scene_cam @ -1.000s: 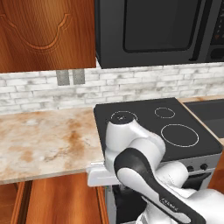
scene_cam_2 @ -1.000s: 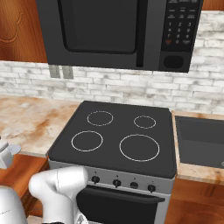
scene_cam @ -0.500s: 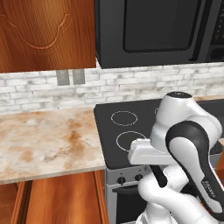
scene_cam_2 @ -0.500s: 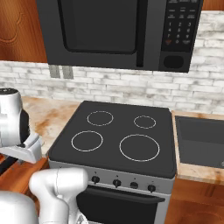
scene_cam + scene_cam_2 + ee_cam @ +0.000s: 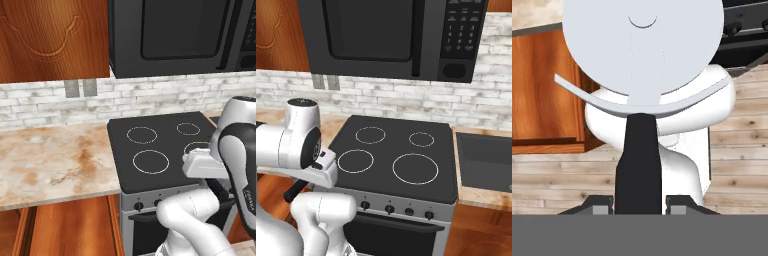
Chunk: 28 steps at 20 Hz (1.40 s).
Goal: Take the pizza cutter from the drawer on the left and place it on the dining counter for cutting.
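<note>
In the hand view my gripper (image 5: 639, 202) is shut on the pizza cutter. Its slim black handle (image 5: 638, 160) runs up from between the two finger tips. The round silvery-white wheel blade (image 5: 643, 45) fills the top of that view, close to the camera. The cutter hangs in the air over the wooden floor (image 5: 737, 130), in front of the robot's own white body. In the base views the arm's wrist (image 5: 303, 145) is low in front of the stove. The drawer stands open on the left, and the dining counter is out of view.
A black cooktop (image 5: 155, 150) with several ring burners lies straight ahead under a dark microwave (image 5: 386, 35). A marble worktop (image 5: 50, 160) joins it on the left. A dark sink (image 5: 486, 160) sits to its right. Brown cabinet fronts (image 5: 542, 95) stand below.
The arm has swung from left to right across the front of the stove with the cutter still gripped. The base and the scene have not shifted.
</note>
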Motion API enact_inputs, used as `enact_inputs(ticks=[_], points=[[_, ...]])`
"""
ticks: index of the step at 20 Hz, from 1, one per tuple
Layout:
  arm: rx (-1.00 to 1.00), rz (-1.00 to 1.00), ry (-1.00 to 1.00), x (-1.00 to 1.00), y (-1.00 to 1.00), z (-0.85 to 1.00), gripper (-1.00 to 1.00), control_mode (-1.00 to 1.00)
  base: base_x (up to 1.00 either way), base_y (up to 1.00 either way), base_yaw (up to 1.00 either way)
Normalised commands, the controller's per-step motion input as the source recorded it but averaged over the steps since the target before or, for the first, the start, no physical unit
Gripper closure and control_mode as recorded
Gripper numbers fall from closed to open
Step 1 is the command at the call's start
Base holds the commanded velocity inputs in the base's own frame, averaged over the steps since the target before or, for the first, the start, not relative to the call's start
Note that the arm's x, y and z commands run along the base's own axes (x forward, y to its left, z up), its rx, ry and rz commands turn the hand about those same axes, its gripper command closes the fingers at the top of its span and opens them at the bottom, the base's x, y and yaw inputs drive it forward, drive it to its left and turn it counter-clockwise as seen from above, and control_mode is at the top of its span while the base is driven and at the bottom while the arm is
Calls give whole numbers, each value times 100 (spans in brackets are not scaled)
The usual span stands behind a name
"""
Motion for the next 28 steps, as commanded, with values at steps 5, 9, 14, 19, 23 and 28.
enact_inputs(ticks=[5, 9, 14, 19, 23, 28], points=[[0, 0, -1, 7, -33, 0, 100, -100, 0, 0, 0], [-2, 0, -2, 22, -9, 0, 100, -100, 0, 0, 0], [-1, 0, -3, 26, -18, 0, 100, -100, 0, 0, 0], [-10, 0, -6, 0, -25, 0, 100, -100, 0, 0, 0], [-17, 0, -6, 0, 0, 0, 100, -100, 0, 0, 0], [-2, 0, 0, 13, 0, 0, 100, -100, 0, 0, 0]])
